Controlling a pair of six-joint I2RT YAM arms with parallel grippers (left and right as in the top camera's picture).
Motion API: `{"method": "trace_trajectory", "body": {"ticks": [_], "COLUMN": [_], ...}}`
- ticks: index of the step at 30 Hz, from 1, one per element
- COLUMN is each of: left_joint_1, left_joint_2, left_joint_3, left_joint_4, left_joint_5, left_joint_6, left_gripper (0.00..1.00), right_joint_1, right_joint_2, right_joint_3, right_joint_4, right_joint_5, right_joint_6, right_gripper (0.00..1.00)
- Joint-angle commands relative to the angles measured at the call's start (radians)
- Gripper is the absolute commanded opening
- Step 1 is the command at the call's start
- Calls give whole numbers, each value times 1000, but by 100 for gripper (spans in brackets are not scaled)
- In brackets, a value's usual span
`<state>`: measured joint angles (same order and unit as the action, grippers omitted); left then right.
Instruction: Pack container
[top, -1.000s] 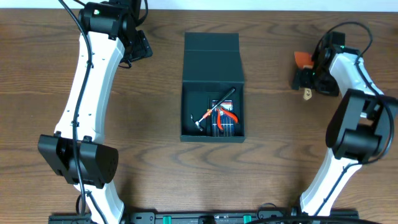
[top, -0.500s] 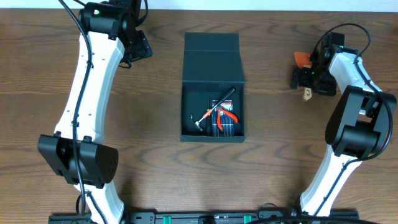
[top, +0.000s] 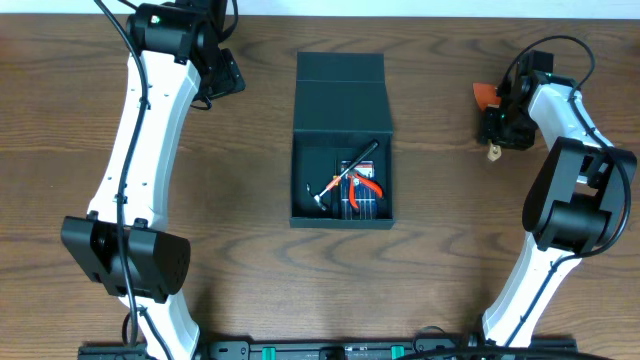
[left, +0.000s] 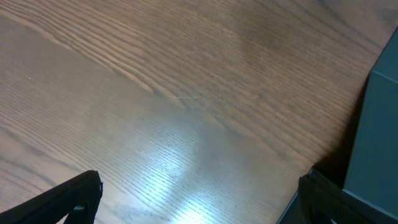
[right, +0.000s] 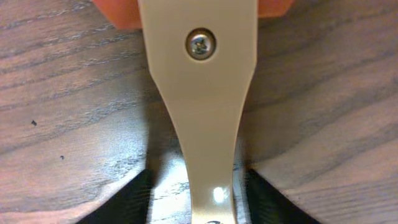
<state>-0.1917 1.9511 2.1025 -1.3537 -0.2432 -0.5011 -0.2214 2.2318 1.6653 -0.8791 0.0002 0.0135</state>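
Note:
The container (top: 340, 95), a dark box with its flap lid folded back, sits mid-table and holds a small hammer (top: 322, 196), orange-handled pliers (top: 368, 185) and a black rod-like tool (top: 365, 155). At the far right lies a scraper-like tool with an orange head (top: 486, 95) and a beige handle (right: 202, 93). My right gripper (top: 500, 125) (right: 199, 205) straddles that handle. Its fingers (right: 124, 202) stand close on both sides, and a thin strip of table still shows on each side. My left gripper (top: 222, 75) (left: 199, 199) hangs wide open over bare wood, left of the container (left: 379, 137).
Dark wooden table top (top: 240, 250) all round. The right arm's base column (top: 575, 210) stands in front of the scraper, and the left arm (top: 140, 150) runs down the left side. The table's far edge is just behind the container lid.
The right gripper's jaws have narrowed in around the beige handle and the gripper has shifted slightly. The left arm and the container have not moved.

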Motion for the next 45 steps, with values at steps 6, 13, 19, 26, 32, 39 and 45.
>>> {"method": "trace_trajectory", "body": {"ticks": [6, 13, 19, 26, 32, 39, 45], "left_joint_1": [2, 2, 2, 2, 2, 2, 2], "left_joint_2": [-8, -8, -8, -8, -8, -8, -8], "left_joint_3": [9, 9, 9, 9, 9, 9, 9], "left_joint_4": [-3, -3, -3, -3, -3, -3, -3], "left_joint_5": [-12, -12, -12, -12, -12, -12, -12], "left_joint_6": [-13, -13, -13, -13, -13, -13, -13], "left_gripper": [99, 99, 99, 99, 99, 99, 99], "right_joint_1": [9, 10, 13, 16, 30, 72, 82], "right_joint_2": [61, 56, 38, -5, -41, -112, -124], "right_joint_3": [-16, -4, 92, 270, 430, 488, 484], "right_joint_4": [-15, -45, -110, -212, -312, -367, -423], "right_joint_5": [30, 33, 37, 37, 37, 33, 33], "right_joint_6": [-3, -8, -11, -12, -49, -68, -68], "right_gripper": [16, 1, 1, 1, 1, 1, 1]}}
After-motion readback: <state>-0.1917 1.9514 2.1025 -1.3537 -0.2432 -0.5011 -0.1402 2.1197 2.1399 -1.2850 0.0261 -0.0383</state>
